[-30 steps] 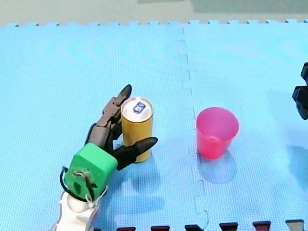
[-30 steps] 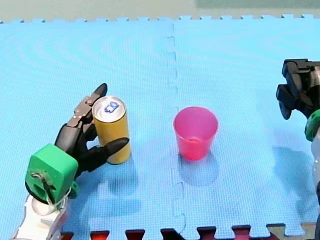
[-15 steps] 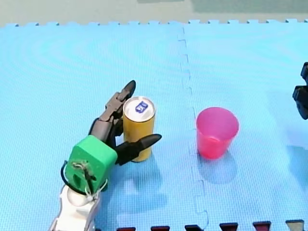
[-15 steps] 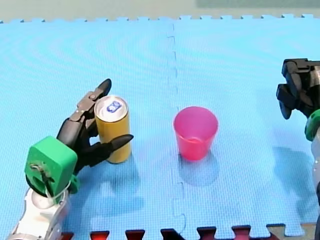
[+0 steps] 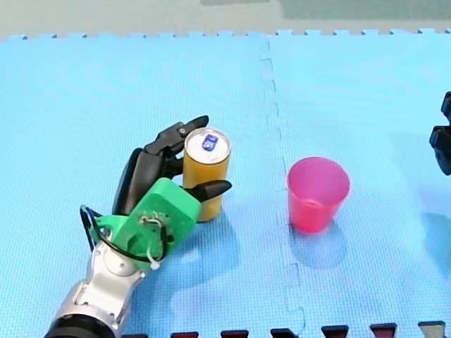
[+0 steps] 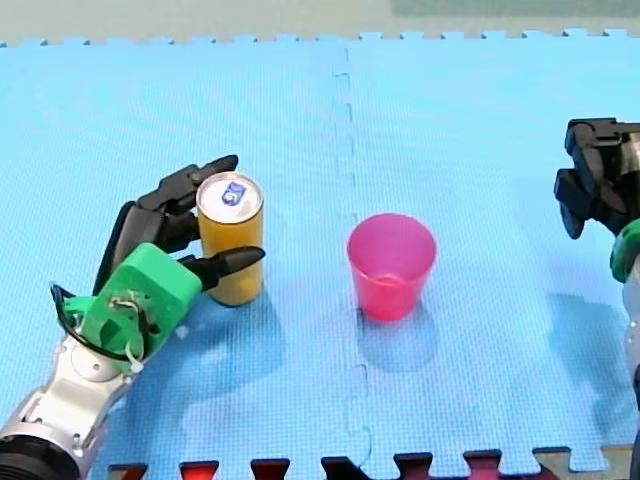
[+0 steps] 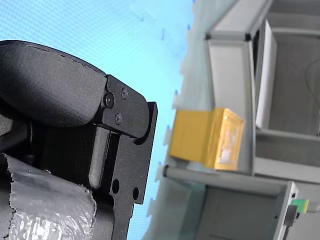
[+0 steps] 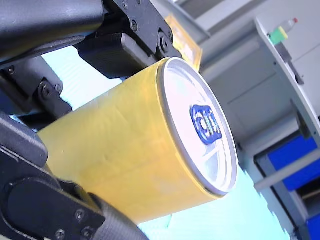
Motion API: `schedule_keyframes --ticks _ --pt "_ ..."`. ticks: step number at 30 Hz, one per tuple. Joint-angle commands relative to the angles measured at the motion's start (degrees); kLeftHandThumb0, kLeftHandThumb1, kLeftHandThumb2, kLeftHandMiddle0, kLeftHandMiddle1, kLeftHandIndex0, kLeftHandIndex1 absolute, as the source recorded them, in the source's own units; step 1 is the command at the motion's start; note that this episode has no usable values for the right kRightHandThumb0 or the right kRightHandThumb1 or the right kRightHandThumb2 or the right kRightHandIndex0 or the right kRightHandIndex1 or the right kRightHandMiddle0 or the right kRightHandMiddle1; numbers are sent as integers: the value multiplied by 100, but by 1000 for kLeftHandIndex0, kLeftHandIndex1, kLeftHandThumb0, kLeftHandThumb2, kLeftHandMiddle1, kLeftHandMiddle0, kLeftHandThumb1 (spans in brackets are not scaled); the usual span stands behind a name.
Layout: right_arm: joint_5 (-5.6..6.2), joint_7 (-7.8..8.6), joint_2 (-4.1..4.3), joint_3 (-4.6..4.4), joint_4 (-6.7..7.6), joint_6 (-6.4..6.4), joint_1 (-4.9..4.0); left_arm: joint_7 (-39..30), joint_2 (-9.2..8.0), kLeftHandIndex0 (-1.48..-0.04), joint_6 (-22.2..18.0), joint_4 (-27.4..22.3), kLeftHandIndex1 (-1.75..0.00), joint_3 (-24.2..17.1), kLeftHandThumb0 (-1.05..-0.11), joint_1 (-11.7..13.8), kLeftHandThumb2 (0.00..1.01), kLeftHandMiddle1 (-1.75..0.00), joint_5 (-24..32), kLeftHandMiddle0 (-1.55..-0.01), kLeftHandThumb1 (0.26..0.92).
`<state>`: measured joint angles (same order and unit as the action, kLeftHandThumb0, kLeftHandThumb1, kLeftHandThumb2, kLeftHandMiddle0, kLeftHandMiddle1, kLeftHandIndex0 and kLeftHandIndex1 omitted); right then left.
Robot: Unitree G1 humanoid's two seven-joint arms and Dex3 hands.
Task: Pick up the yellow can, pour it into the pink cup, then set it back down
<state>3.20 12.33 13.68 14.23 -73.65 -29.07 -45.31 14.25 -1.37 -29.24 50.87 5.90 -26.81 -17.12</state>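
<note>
While left hand (image 6: 150,235) fingers clasp upright yellow can (image 6: 232,255), right hand (image 6: 592,175) far right, half cropped, grip unclear.

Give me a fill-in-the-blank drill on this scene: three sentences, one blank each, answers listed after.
1. The left hand is closed around the yellow can, which stands ____ on the blue mat.
2. Between the yellow can and the right hand stands a cup whose colour is ____.
3. The right hand holds nothing and sits at the ____ edge of the head views.

Missing words: upright; pink; right.
</note>
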Motion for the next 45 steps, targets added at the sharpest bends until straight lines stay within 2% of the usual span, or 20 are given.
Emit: schedule_keyframes --ticks 1,11,21,25,28,30,38,45 --pt "18 12 32 16 10 -22 -5 57 -75 -1173 -32 53 -47 44 -393 -10 7 -113 -44 -1253 758" --pt "34 22 15 19 30 -17 -16 159 -196 -1171 -203 41 -12 135 -370 3 1 -72 -85 -1284 758" --pt "29 22 0 15 23 -22 -6 -131 -294 -1174 -205 -99 -5 110 -368 4 1 -48 75 -1311 759" --pt "35 27 -9 19 22 -23 3 -613 -188 -1179 -322 -265 -4 -91 -379 -3 2 -39 608 -1319 763" --pt "49 47 -9 31 18 -10 5 -1206 -5 -1191 -354 -691 -8 -329 -370 -47 1 -35 1335 -1331 759" --pt "44 43 -17 29 11 -4 2 -1398 100 -1205 -242 -919 -13 -394 -370 -116 1 -34 1589 -1337 758" --pt "9 8 -61 7 -4 -27 9 -1352 203 -1233 375 -1829 -14 -316 -368 -134 0 -23 1430 -1346 750" --pt "-23 -22 -81 -18 -11 -68 28 -1338 233 -1243 363 -1934 -9 -314 -367 -187 0 -16 1306 -1352 742"
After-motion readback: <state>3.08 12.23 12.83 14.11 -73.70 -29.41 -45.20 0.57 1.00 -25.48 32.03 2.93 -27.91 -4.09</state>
